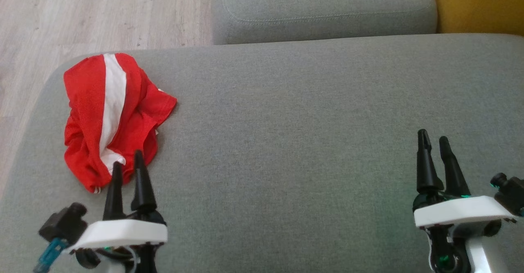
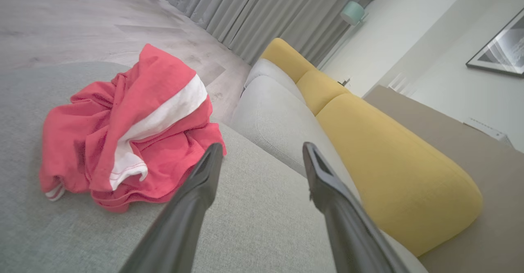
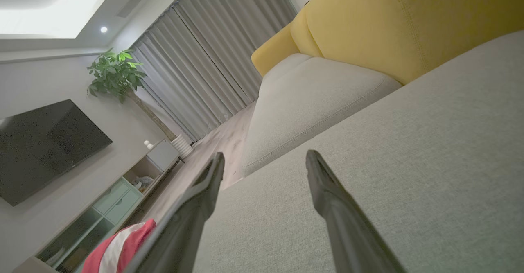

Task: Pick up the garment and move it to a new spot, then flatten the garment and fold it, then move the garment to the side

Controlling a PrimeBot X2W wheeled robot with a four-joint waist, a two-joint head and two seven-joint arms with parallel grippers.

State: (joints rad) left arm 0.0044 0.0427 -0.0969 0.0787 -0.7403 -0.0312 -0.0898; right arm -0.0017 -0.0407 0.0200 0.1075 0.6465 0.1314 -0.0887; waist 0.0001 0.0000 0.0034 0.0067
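At the lower left of the head view is the left pincer (image 1: 127,158). Its two dark fingers stand a little apart and nothing is between them. Their tips lie in the picture over the lower edge of the garment (image 1: 88,113); I cannot tell if they touch the cloth. In the left wrist view this pincer (image 2: 263,146) is open with a clear gap. The tip of one finger (image 2: 204,179) is just beside the garment (image 2: 82,142), which lies in the left middle of that frame.

At the lower right of the head view the right pincer (image 1: 433,135) is also open and empty. It stands above the bare grey sofa seat (image 1: 286,121), well apart from the garment. The right wrist view shows the same pincer (image 3: 265,154) with its fingers spread. A small part of the garment (image 3: 139,234) is at the bottom left of that frame.

The garment is a crumpled red heap on the left part of the sofa seat, near its rounded corner. A white stripe (image 1: 112,97) runs down its middle.

Farther, at the top of the head view, is a second grey cushion (image 1: 323,7). A yellow backrest (image 1: 479,3) is at the upper right and a pale wooden floor (image 1: 82,15) at the upper left. Grey curtains (image 2: 262,15) hang at the top of the left wrist view.
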